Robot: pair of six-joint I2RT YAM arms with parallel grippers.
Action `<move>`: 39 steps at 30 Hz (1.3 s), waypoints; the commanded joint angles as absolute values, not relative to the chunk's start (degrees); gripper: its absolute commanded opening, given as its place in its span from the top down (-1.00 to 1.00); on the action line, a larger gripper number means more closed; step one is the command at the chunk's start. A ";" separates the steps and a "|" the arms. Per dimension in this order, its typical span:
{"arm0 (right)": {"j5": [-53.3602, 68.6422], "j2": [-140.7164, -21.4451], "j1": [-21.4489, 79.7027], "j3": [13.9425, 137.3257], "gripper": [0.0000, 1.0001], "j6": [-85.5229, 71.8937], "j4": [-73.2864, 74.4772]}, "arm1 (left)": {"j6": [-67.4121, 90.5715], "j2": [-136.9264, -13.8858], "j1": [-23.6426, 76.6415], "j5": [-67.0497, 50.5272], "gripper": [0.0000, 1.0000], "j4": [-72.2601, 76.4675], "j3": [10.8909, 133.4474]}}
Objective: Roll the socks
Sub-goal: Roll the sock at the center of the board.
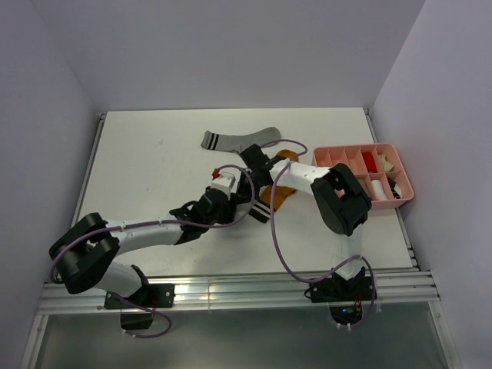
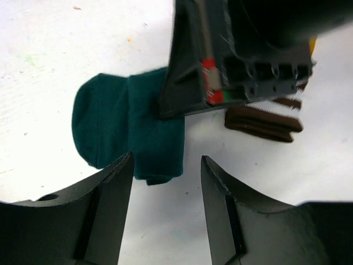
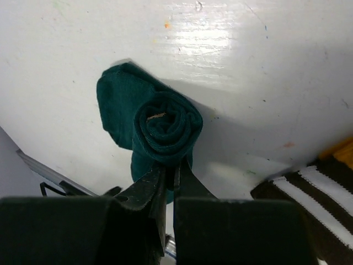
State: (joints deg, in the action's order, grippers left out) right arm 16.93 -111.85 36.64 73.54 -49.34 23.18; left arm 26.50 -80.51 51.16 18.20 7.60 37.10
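Note:
The dark teal sock lies on the white table, its near part wound into a tight roll. My right gripper is shut on the lower edge of that roll. In the left wrist view the teal sock shows as a thick roll with a flap, held by the right gripper. My left gripper is open and empty just short of the sock's edge. The grey sock lies flat farther back. The mustard sock with its brown-white striped cuff lies to the right, partly under the right arm. In the top view both grippers hide the teal sock.
A pink compartment tray with small red, white and cream bundles stands at the right edge of the table. Both arms cross the middle of the table and meet there. Lilac walls close in the left, back and right sides.

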 commanded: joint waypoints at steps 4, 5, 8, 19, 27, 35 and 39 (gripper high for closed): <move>13.45 -112.15 36.39 74.79 1.00 -47.46 31.55 | 19.95 -86.57 57.04 29.61 -0.13 9.14 41.39; 13.36 -112.15 36.47 74.97 1.00 -47.20 31.73 | 19.60 -87.27 57.48 30.58 -0.12 9.23 41.66; 13.45 -112.15 36.39 75.41 1.00 -46.85 32.08 | 18.55 -90.86 58.44 31.55 -0.10 9.75 42.36; 18.80 -107.85 34.98 68.05 0.75 -49.38 22.69 | 22.58 -95.54 58.62 30.94 0.99 6.95 43.68; 19.78 -98.80 32.43 59.69 -0.15 -52.99 7.57 | 26.72 -90.71 52.92 18.65 0.99 7.03 41.84; 16.96 -92.64 31.11 50.37 -0.29 -56.69 -5.95 | 32.85 -88.77 41.24 -2.34 0.99 8.79 40.43; 17.67 -93.25 31.20 47.47 -0.32 -58.27 -12.55 | 36.82 -89.64 35.70 -11.57 0.99 12.39 38.50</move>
